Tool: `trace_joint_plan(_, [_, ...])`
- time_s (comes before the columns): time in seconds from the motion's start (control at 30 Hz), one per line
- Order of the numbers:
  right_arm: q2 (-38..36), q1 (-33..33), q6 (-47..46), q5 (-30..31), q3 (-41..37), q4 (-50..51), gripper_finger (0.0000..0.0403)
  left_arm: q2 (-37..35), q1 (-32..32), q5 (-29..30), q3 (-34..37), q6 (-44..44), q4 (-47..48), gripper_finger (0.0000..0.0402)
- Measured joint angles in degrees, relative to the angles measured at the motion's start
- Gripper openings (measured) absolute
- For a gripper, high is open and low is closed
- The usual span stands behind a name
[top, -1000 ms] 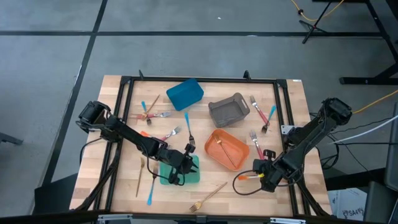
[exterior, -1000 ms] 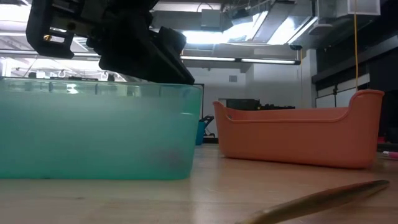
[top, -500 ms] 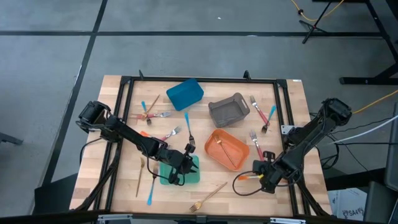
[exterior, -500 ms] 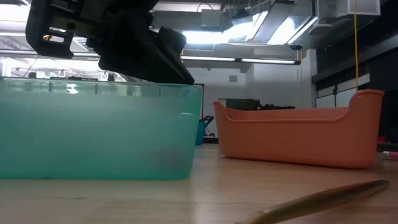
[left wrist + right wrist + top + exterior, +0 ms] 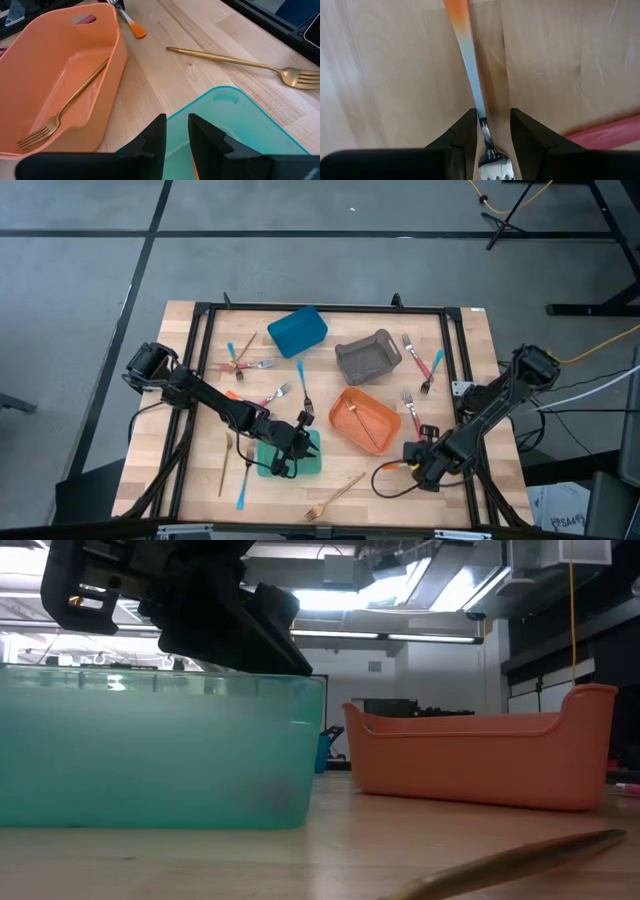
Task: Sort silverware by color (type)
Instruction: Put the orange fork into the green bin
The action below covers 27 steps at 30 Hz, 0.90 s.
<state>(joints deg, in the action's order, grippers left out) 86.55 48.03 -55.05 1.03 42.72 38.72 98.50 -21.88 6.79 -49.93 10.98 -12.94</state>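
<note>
Not yet clamped, orange-handled fork (image 5: 470,65) lies on the table between right end effector's open fingers, left end effector (image 5: 176,135) empty, narrowly parted.

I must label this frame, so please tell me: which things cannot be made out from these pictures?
- Inside of the teal bin: high view, the left end effector covers it; low view, the cloudy wall hides it.
- Fork between the right end effector's fingers: right wrist view, tines cut off at the edge.
- Gold utensil: low view, blurred and cut off.
</note>
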Motion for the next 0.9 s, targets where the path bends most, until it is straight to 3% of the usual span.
trace_joint_plan(0.3, [1.67, -0.02, 0.07, -1.5, 0.13, 0.04, 0.0102, 0.0, 0.0, 0.0, 0.0, 0.0, 0.01, 0.0074])
trace_joint_plan(0.67, [1.72, -0.04, 0.03, -1.74, 0.13, -0.04, 0.0008, 0.0, 0.0, 0.11, 0.0, 0.08, -0.31, 0.0074])
trace_joint_plan(0.9, [1.82, -0.04, 0.07, -1.92, 1.19, 0.78, 0.0004, 0.02, 0.01, 1.27, 0.0, 0.13, -0.56, 0.0074])
